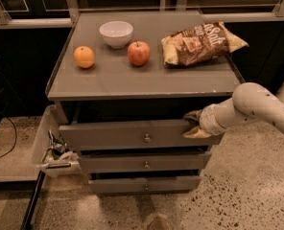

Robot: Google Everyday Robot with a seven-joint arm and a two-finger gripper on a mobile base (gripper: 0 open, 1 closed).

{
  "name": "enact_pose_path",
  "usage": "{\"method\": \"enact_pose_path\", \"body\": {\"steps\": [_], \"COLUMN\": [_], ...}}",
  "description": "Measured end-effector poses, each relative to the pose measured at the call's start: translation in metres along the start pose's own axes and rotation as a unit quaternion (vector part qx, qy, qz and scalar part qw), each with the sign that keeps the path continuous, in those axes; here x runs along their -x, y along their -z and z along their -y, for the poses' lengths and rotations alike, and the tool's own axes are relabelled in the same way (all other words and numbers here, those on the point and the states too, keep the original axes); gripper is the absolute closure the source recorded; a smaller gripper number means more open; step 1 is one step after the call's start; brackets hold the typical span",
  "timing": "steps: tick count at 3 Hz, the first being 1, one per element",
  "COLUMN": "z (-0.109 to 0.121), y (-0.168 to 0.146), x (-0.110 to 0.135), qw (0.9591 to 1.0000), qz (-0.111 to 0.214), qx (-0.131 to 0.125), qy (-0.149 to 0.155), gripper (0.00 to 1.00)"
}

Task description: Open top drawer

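The top drawer (113, 134) is a wide grey front with a small round brass knob (146, 138) at its centre. It stands pulled out a little from the grey cabinet, with a dark gap above it. My gripper (193, 123) is at the drawer's right end, at the upper edge of the front, reaching in from the right on a cream-coloured arm (257, 105). Two slimmer grey drawers (144, 163) with like knobs sit below it.
On the cabinet top (108, 83) lie an orange (84, 57), a white bowl (116, 33), a red apple (138, 53) and a chip bag (199, 43). A white bin (46, 147) with clutter stands to the left on the speckled floor.
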State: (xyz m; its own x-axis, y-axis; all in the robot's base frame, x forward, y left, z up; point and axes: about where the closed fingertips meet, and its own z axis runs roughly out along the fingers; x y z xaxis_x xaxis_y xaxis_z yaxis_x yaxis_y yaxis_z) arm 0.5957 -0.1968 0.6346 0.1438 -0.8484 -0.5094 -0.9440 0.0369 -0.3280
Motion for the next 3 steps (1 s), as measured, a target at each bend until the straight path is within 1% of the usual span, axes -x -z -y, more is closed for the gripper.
{"method": "enact_pose_path", "body": {"steps": [1,2,3], "z": [0.002,0.0021,0.0021], "y": [0.005,0.0051,0.005], "x": [0.0032,0.0033,0.0033], "qw": [1.0,1.0,1.0], "qz": [0.0,0.0,0.0], "qx": [0.0,0.0,0.0], "qy": [0.0,0.0,0.0], "gripper": [0.84,0.83,0.6]}}
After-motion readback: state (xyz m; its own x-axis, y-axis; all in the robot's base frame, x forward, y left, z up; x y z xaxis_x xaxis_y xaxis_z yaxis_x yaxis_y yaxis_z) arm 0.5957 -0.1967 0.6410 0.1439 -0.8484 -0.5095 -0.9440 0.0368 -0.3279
